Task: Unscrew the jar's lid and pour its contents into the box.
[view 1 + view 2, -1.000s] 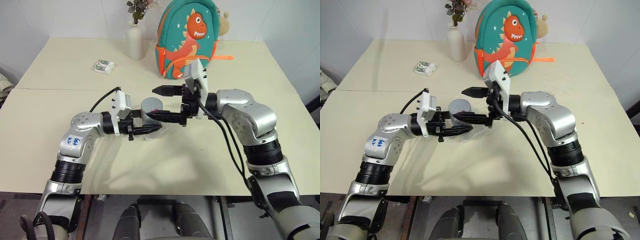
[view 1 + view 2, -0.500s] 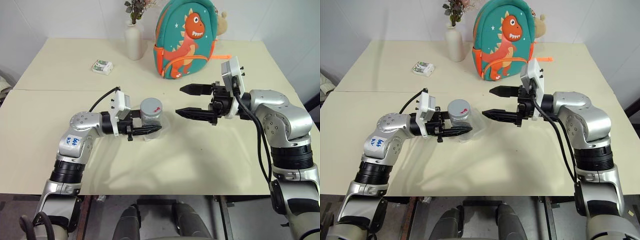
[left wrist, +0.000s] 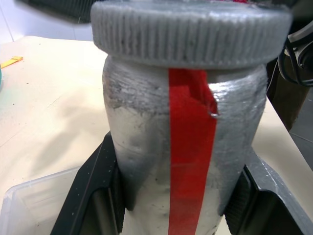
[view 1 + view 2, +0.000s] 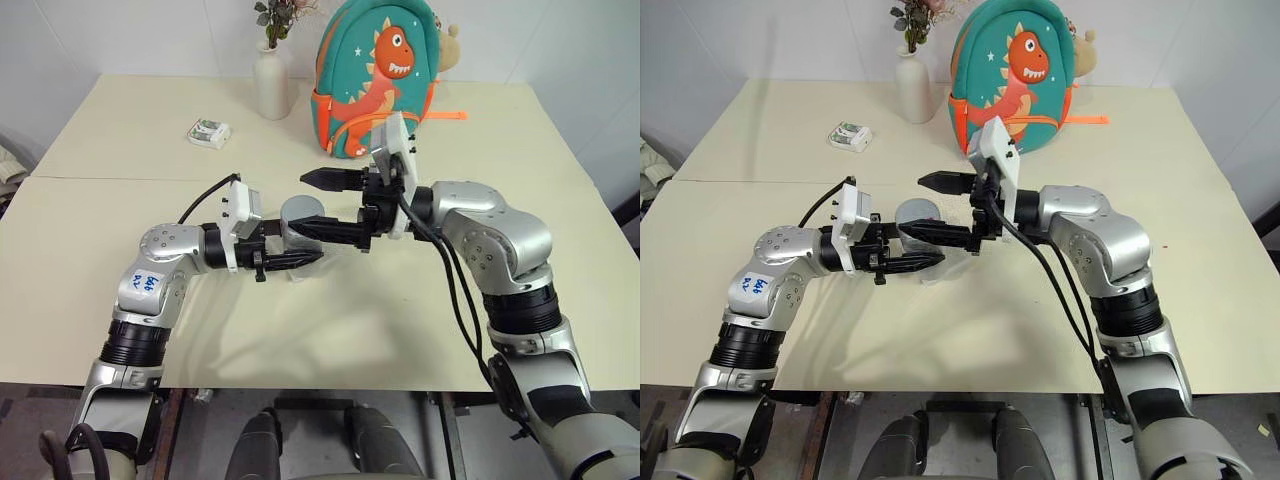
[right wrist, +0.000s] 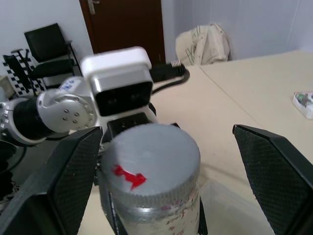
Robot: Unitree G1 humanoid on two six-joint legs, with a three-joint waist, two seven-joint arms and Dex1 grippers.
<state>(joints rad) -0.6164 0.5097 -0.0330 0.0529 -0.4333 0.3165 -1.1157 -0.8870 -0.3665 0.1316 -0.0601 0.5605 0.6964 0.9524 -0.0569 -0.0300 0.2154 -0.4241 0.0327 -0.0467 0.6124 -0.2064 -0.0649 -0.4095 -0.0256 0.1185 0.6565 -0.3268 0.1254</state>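
Cream table (image 4: pixel 120 130) carries a vase (image 4: pixel 271 80) and dinosaur backpack (image 4: pixel 375 75) at its far edge; near centre, the left gripper (image 4: pixel 290 258) is clenched on the jar (image 3: pixel 183 152), steadying it above the box (image 3: pixel 29 205); the right gripper (image 4: pixel 315 205), spread wide, straddles the lid (image 5: pixel 149 164), seemingly ready to twist.

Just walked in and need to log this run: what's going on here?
The robot is working on getting a jar open. Its left end effector is shut on the jar, holding it upright above the clear box on the table. The right end effector is open, its fingers on either side of the lid without gripping it. The lid is on, so nothing is poured yet.
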